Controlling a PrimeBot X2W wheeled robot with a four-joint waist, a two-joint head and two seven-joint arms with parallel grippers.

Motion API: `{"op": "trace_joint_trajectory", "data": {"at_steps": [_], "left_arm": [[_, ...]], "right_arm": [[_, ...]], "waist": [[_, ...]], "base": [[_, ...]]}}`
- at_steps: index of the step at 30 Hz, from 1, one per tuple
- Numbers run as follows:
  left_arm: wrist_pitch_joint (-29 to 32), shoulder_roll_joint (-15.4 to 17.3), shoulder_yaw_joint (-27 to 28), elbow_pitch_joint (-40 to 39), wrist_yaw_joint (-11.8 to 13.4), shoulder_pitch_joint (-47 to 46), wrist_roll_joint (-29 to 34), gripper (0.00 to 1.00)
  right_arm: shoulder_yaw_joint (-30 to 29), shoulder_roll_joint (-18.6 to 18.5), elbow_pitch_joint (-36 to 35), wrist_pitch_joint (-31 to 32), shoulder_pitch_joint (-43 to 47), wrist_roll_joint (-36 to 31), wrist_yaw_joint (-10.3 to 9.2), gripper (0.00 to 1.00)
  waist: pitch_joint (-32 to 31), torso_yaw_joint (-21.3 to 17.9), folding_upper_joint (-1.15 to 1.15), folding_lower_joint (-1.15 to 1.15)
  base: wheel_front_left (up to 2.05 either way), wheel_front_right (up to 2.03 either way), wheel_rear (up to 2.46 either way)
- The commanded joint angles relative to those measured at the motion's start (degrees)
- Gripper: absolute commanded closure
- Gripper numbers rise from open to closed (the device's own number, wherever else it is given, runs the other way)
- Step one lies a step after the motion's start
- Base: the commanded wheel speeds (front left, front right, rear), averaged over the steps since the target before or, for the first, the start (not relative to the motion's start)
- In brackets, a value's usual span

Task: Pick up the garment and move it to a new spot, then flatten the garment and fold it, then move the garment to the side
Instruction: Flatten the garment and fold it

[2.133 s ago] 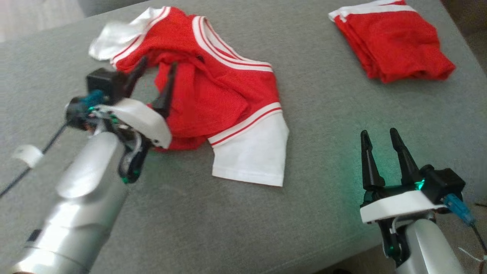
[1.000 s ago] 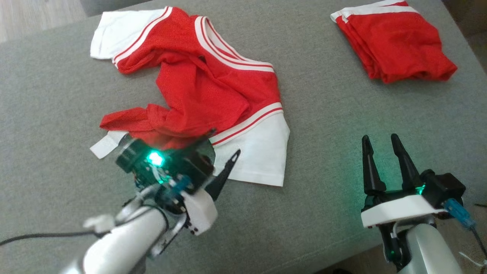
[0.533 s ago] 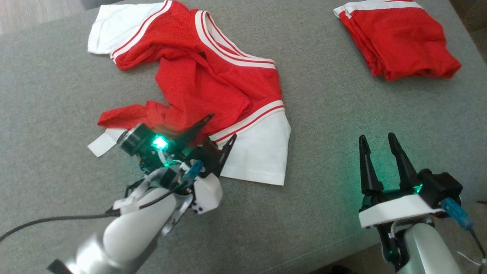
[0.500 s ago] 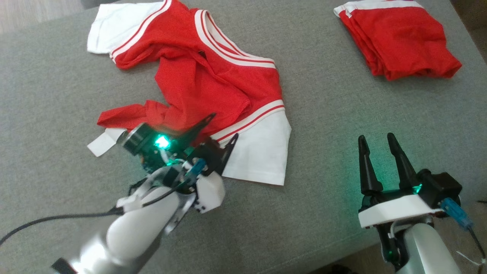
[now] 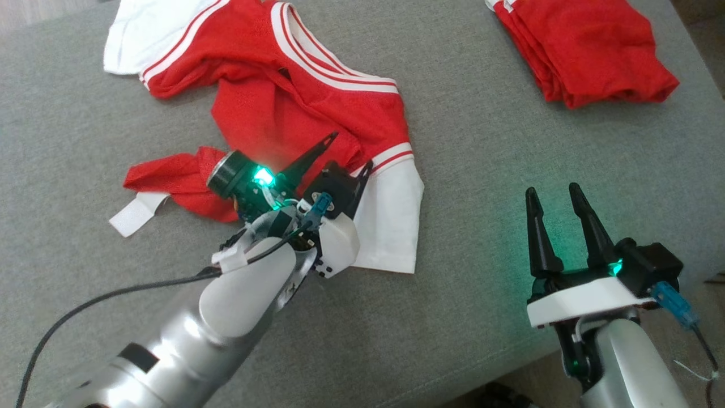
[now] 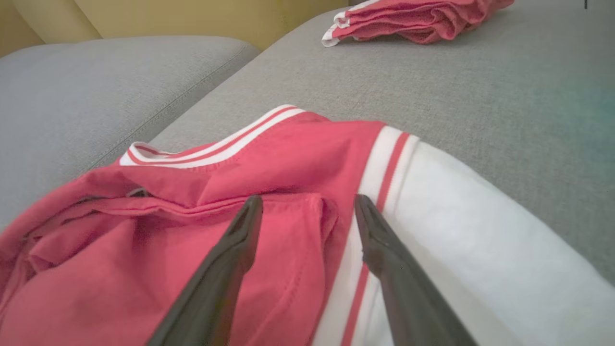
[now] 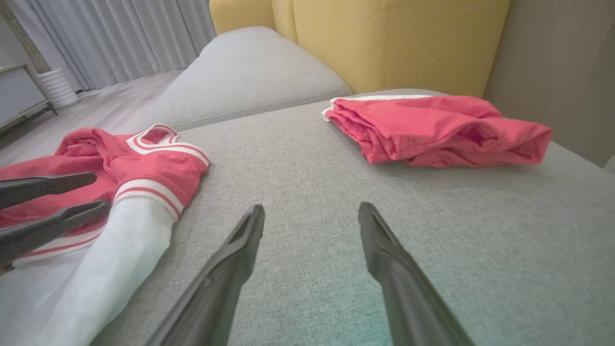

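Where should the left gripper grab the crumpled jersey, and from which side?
Probably the raised red fold of the jersey beside the striped sleeve seam. It bunches up above the flat white sleeve, giving an edge to pinch. The open left gripper lines up over it, so come down from the near side.

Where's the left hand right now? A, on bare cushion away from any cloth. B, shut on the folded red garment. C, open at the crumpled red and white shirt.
C: the left hand has its fingers apart over the crumpled shirt, where red body meets white sleeve.
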Motion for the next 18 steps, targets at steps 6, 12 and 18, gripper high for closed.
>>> {"op": "trace_joint_trajectory", "data": {"at_steps": [6,12,18], "left_arm": [[-1.56,-0.49,1.51,1.82,-0.33,-3.20,-0.88,1.00],[-3.39,-0.99,2.50,2.69,-0.50,-3.12,-2.67,1.00],[-6.27,-1.41,9.10,-8.42,-0.98,0.47,-11.45,1.00]], "right_arm": [[1.08,-0.36,-1.61,-0.63,-0.80,0.46,-0.04,0.00],[0.47,-0.36,-1.52,-0.63,-0.42,0.22,-0.04,0.00],[-0.93,-0.36,-1.34,-0.63,1.10,-0.01,-0.04,0.00]], "waist": [[0.02,-0.17,0.00,-0.01],[-0.82,0.51,0.00,-0.01],[-2.99,2.15,0.00,-0.01]], "base": [[0.00,0.00,0.00],[0.00,0.00,0.00],[0.00,0.00,0.00]]}}
